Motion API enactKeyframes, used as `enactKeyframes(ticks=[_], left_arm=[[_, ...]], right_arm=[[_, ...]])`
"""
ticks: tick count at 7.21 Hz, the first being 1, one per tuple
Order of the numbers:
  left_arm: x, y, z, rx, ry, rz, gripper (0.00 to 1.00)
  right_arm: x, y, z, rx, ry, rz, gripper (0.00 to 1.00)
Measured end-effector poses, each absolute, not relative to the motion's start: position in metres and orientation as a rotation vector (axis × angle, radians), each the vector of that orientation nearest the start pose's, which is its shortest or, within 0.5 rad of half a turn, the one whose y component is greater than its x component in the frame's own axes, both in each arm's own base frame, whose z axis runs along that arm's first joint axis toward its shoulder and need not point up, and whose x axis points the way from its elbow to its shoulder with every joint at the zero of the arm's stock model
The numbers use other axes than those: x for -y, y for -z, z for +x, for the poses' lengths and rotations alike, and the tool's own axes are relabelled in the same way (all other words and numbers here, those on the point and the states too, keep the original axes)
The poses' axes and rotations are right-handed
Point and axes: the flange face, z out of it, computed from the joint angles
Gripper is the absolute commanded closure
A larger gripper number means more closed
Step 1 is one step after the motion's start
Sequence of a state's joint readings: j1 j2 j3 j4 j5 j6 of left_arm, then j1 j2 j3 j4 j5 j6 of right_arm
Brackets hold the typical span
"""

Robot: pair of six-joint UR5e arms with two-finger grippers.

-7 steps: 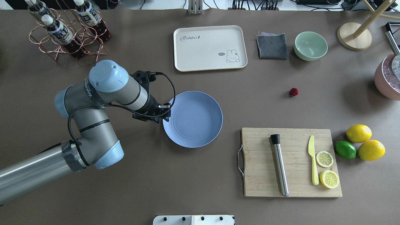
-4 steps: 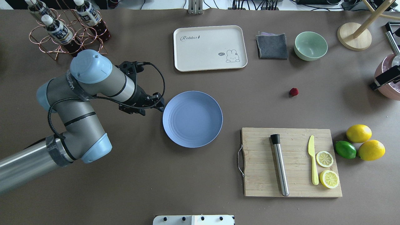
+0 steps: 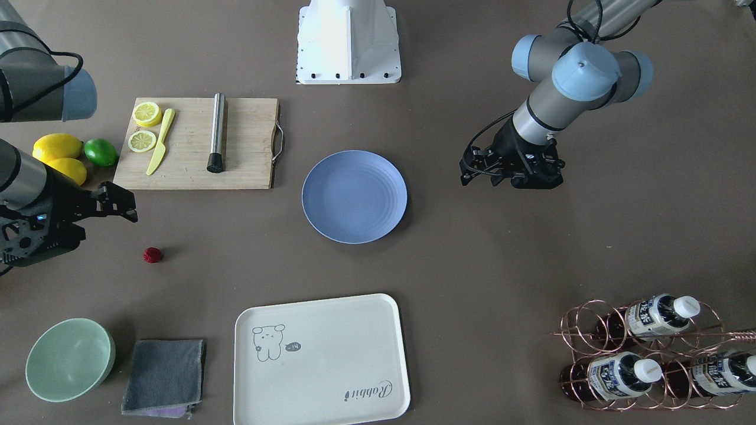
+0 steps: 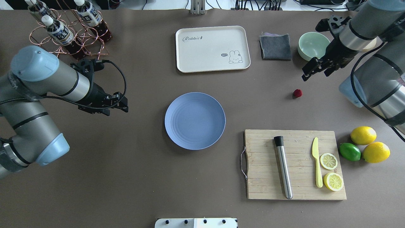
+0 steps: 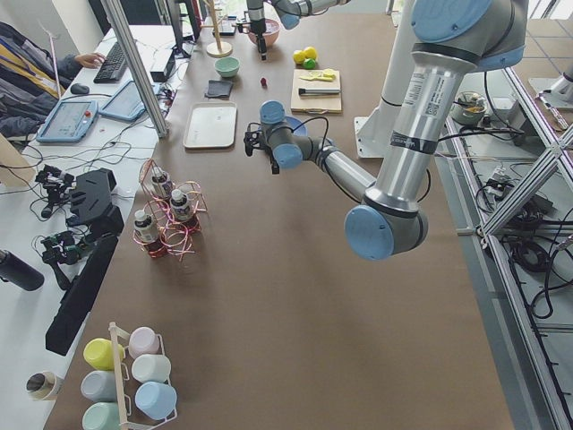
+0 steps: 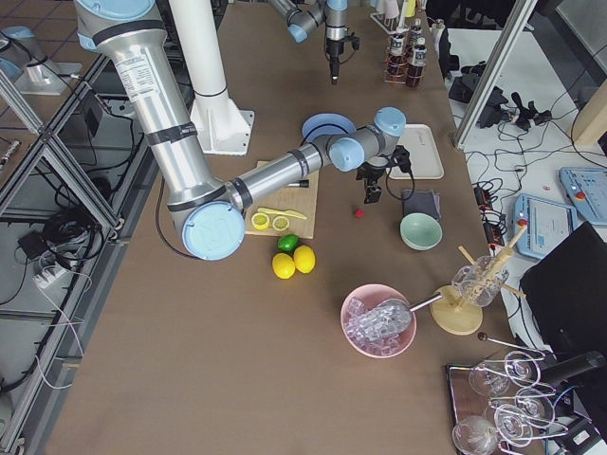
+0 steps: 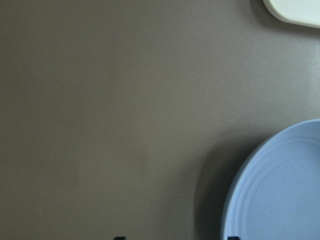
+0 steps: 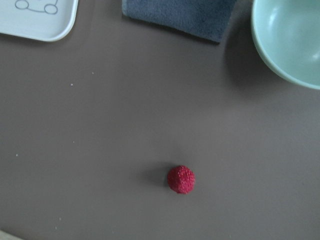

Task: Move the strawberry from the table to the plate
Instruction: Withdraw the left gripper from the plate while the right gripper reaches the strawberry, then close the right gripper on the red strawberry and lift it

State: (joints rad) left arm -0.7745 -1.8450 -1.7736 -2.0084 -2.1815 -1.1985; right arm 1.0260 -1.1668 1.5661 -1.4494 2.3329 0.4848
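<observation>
My right tool [image 4: 314,75] hung released near the strawberry [image 4: 297,93], which lay on the desk [image 4: 142,177] well right of the plate [image 4: 195,120]. Small and round, it could roll from a misaligned pinch.

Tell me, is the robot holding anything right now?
Nothing. Both the left gripper and right gripper are open and empty; the strawberry lies alone on the table.

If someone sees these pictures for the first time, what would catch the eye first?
Probably the round blue plate, lying empty in the middle of the table. Next comes the tiny red strawberry, alone on the bare surface toward the robot's right, with the right gripper hovering close above it.
</observation>
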Motion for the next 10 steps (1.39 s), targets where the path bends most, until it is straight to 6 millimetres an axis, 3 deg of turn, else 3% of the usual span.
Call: enactKeyframes(ticks=[1, 3, 5, 6, 7, 8, 9, 10], left_arm=[[0.462, -0.387, 0.336, -1.028, 0.055, 0.025, 0.25], [0.454, -0.418, 0.288, -1.004, 0.009, 0.050, 0.25], [0.454, -0.425, 0.271, -1.009, 0.003, 0.049, 0.25], [0.455, -0.426, 0.269, -1.010, 0.004, 0.048, 0.25], [0.455, -0.426, 0.269, -1.010, 0.004, 0.049, 0.25], [0.455, -0.426, 0.269, -1.009, 0.005, 0.049, 0.25], [0.455, -0.426, 0.269, -1.009, 0.005, 0.051, 0.25], [0.455, -0.426, 0.269, -1.010, 0.005, 0.052, 0.25]], right_arm=[[0.599, -0.426, -0.312, 0.896, 0.214, 0.074, 0.07], [0.596, -0.439, -0.348, 0.865, 0.195, 0.091, 0.10], [0.586, -0.454, -0.364, 0.828, 0.205, 0.089, 0.16], [0.585, -0.461, -0.366, 0.811, 0.206, 0.089, 0.25], [0.584, -0.466, -0.367, 0.798, 0.205, 0.088, 0.53], [0.585, -0.470, -0.367, 0.789, 0.202, 0.088, 0.90], [0.585, -0.472, -0.366, 0.786, 0.201, 0.088, 1.00], [0.585, -0.473, -0.366, 0.785, 0.201, 0.087, 1.00]])
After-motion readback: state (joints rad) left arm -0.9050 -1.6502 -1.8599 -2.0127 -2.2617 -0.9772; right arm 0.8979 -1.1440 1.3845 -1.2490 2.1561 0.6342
